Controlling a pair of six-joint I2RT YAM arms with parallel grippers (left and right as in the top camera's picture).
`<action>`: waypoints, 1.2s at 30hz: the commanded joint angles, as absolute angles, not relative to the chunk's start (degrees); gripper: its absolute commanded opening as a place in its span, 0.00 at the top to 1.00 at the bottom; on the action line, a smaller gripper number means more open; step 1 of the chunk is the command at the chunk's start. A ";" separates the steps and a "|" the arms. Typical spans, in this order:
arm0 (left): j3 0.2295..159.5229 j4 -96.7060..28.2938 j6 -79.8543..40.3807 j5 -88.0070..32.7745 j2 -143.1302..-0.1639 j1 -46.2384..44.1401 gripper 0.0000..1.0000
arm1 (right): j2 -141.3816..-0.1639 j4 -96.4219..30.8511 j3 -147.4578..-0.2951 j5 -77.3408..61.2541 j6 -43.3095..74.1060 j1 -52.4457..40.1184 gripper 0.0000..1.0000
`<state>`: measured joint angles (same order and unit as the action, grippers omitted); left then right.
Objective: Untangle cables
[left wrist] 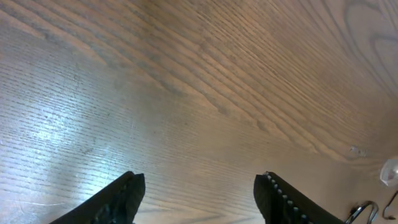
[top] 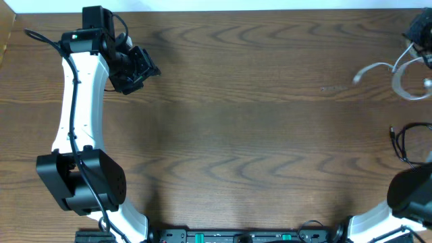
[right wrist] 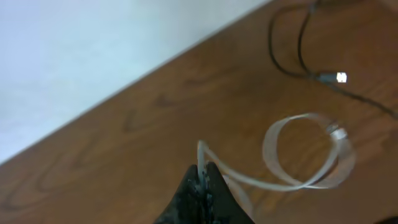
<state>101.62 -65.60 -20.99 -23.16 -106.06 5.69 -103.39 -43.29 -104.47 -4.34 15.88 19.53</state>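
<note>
The white cable (top: 398,71) hangs in a loop over the table's far right, with one plug end (top: 360,75) pointing left. In the right wrist view it curls into a coil (right wrist: 305,152). My right gripper (right wrist: 203,175) is shut on the white cable, which sticks up between the fingertips. In the overhead view that gripper (top: 422,37) is at the top right edge. The black cable (top: 405,142) lies apart, nearer the front, and its loop and plug (right wrist: 339,77) show in the right wrist view. My left gripper (left wrist: 199,183) is open and empty over bare wood at the far left (top: 138,67).
The right arm's base (top: 412,192) stands at the front right, close to the black cable. The left arm's base (top: 81,179) stands at the front left. The table's far edge (right wrist: 124,87) meets a white wall behind the cables.
</note>
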 commanded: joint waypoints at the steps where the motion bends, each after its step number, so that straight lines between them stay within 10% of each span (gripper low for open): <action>1: 101.80 -65.73 -20.86 -22.39 -104.81 5.67 0.37 | -106.98 -44.42 -104.29 0.71 15.25 19.53 0.99; 9: 101.80 -65.73 -20.86 -22.39 -104.81 5.67 0.36 | -113.91 -45.47 -104.29 4.60 15.88 20.34 0.99; 10: 101.80 -65.73 -20.86 -22.39 -104.81 5.67 0.36 | -114.52 -45.47 -104.29 4.62 16.21 20.62 0.90; 14: 101.80 -65.73 -20.86 -22.41 -104.81 5.67 0.32 | -115.09 -46.22 -104.31 4.25 16.73 21.28 0.01; 24: 101.80 -65.76 -20.86 -22.41 -104.81 5.67 0.19 | -107.81 -54.13 -104.31 -6.33 15.40 20.12 0.01; 25: 101.80 -65.76 -20.86 -22.41 -104.81 5.67 0.00 | -105.91 -55.35 -104.31 -10.37 13.04 19.49 0.01; 36: 101.80 -65.76 -20.86 -22.41 -104.81 5.72 0.01 | -88.99 -72.55 -104.31 -15.42 2.50 7.55 0.01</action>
